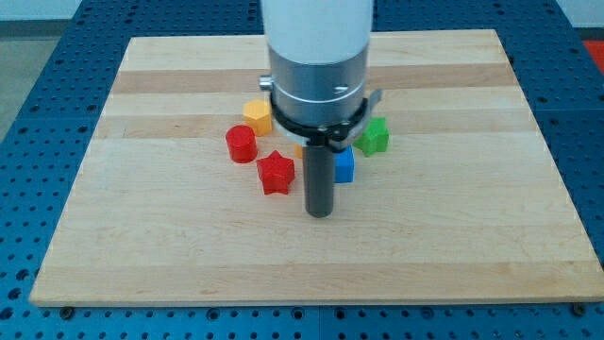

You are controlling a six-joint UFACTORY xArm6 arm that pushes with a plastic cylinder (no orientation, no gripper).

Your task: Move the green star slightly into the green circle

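The green star (376,136) lies on the wooden board right of the arm's body. No green circle shows; it may be hidden behind the arm. My tip (320,213) rests on the board below the block cluster, left and below the green star, apart from it. A blue block (344,164) sits just right of the rod, between the tip and the green star. A red star (276,173) lies left of the rod.
A red cylinder (242,144) and a yellow hexagon-like block (257,115) lie at the cluster's left. An orange bit (297,149) peeks out beside the rod. The board (142,236) is edged by a blue perforated table (38,85).
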